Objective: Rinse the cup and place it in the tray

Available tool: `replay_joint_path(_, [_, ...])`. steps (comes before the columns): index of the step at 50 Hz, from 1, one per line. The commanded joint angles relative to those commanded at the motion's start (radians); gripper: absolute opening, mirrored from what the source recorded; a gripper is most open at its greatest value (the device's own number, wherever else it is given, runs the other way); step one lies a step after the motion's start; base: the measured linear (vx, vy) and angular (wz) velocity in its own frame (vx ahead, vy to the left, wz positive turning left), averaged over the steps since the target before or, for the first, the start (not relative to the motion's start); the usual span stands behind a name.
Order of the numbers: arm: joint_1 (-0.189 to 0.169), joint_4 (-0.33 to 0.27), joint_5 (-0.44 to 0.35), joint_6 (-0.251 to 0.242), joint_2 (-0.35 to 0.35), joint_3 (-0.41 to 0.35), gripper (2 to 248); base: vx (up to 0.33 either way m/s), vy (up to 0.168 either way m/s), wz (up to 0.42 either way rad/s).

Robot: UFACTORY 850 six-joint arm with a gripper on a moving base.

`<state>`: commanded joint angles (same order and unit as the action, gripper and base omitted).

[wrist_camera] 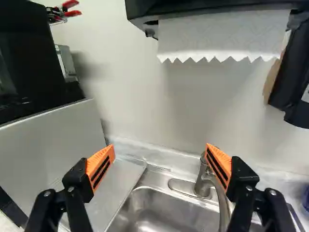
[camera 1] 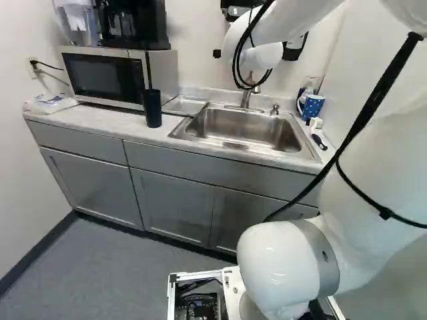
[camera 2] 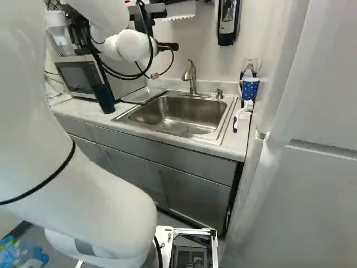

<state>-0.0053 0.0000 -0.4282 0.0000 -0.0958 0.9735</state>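
Orange-padded black end effector (wrist_camera: 160, 147) is wide open and empty, tall navy cup (camera 1: 153, 109) and blue polka-dot mug (camera 1: 313, 107) both outside the silver metal tray (camera 1: 185, 105), so rinsing and placing look undone imo.

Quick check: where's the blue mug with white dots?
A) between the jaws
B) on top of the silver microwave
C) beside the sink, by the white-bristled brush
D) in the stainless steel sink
C: in the right base view, the mug is outside the sink, just behind the brush, past the metal soap pump.
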Motion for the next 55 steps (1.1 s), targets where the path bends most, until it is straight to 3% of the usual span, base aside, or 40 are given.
replay_joint_path(28, [-0.028, 0.010, 0.134, 0.000, 0.122, 0.119, 247, 0.000, 0.000, 0.000])
replay_joint_path(55, [-0.066, 0.062, 0.259, 0.000, 0.237, 0.239, 247, 0.000, 0.000, 0.000])
